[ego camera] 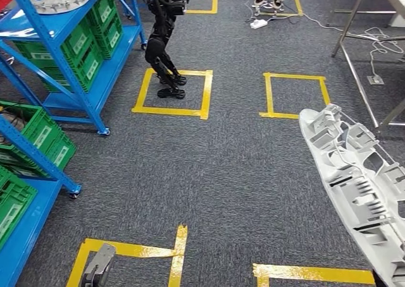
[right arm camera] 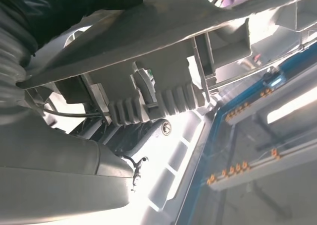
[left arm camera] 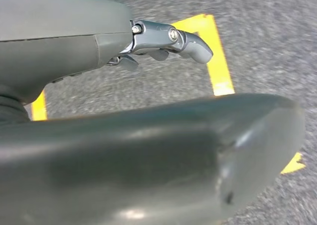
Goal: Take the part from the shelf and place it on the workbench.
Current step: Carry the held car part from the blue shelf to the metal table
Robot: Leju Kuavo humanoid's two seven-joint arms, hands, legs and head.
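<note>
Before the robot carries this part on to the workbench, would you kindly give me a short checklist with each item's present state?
1. Part off the shelf: ok, the white ribbed part is over the carpet, away from the blue shelf.
2. Right hand under the part: ok, fingers sit against its ribs in the right wrist view; firmness cannot tell.
3. Left hand free: ok, it holds nothing, above yellow floor tape.
4. Path ahead: ok, another black robot stands off to the left in a taped square.
5. Workbench position: cannot tell, only metal table legs and a corner of a tabletop show.
</note>
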